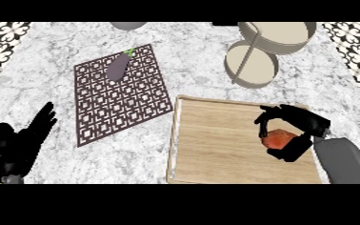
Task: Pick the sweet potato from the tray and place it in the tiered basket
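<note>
Marble counter (197, 47), seen from above. Lower right of frame: wooden tray (218, 143), rectangular, with a pale raised rim. On the tray's right part: sweet potato (280, 139), orange-red, lying on the wood, with the right hand (299, 124) over it; the fingers and thumb curl round the sweet potato, fingers at its upper left, thumb side below it. Grey forearm enters from the lower right edge. Upper right of frame: tiered basket (262, 52), two round beige bowls on a slanted post, the upper one toward the top edge, the lower one toward the tray; well apart from the hand. Left centre: dark patterned mat (123, 95), turned at an angle, just beside the tray's left rim. On the mat's upper part: eggplant (118, 66), purple-grey with a green stem. Lower left edge: left hand (25, 140), fingers straight and pointing up, resting, holding nothing. Top edge, left of centre: grey round object (128, 25), partly cut off.
</note>
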Motion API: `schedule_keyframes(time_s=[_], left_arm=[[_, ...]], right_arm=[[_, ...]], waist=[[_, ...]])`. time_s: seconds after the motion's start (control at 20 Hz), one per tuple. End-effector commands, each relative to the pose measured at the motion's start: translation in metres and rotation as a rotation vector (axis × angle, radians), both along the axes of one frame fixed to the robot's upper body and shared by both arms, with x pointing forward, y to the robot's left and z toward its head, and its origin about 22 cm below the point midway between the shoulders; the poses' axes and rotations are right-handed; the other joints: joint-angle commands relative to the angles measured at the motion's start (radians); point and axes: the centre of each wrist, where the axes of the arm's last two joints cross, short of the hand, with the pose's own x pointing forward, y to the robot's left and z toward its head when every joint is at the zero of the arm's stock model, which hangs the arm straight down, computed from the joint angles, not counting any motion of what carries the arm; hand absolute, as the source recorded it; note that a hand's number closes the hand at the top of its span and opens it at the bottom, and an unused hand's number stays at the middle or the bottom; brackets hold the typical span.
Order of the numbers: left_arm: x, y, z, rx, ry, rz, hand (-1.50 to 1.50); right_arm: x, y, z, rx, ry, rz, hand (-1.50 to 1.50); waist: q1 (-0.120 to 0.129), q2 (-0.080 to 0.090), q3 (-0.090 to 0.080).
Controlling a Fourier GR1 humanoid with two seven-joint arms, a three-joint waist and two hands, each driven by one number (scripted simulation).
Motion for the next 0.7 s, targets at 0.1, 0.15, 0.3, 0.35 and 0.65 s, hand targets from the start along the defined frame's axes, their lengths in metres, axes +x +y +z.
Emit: schedule_keyframes(time_s=[0.1,0.15,0.3,0.35,0.65], left_arm=[[0.01,-0.008,0.004,0.005,0.0,-0.026,0.0],[0.006,-0.006,0.002,0.016,0.018,-0.034,0.0],[0.009,-0.009,0.001,0.007,0.014,-0.054,0.0],[0.009,-0.013,0.0,0.002,0.017,-0.052,0.0],[0.014,-0.013,0.004,0.021,0.023,-0.07,0.0]], right_arm=[[0.027,0.096,0.03,-0.217,-0.221,-0.279,1.5],[0.031,0.098,0.037,-0.267,-0.259,-0.322,1.5],[0.04,0.128,0.056,-0.363,-0.343,-0.446,1.5],[0.042,0.143,0.064,-0.377,-0.367,-0.49,1.5],[0.047,0.211,0.117,-0.535,-0.583,-0.794,1.5]], waist=[[0.035,0.003,0.003],[0.054,0.0,-0.001],[0.073,-0.002,-0.006],[0.078,-0.003,-0.005],[0.1,-0.004,-0.001]])
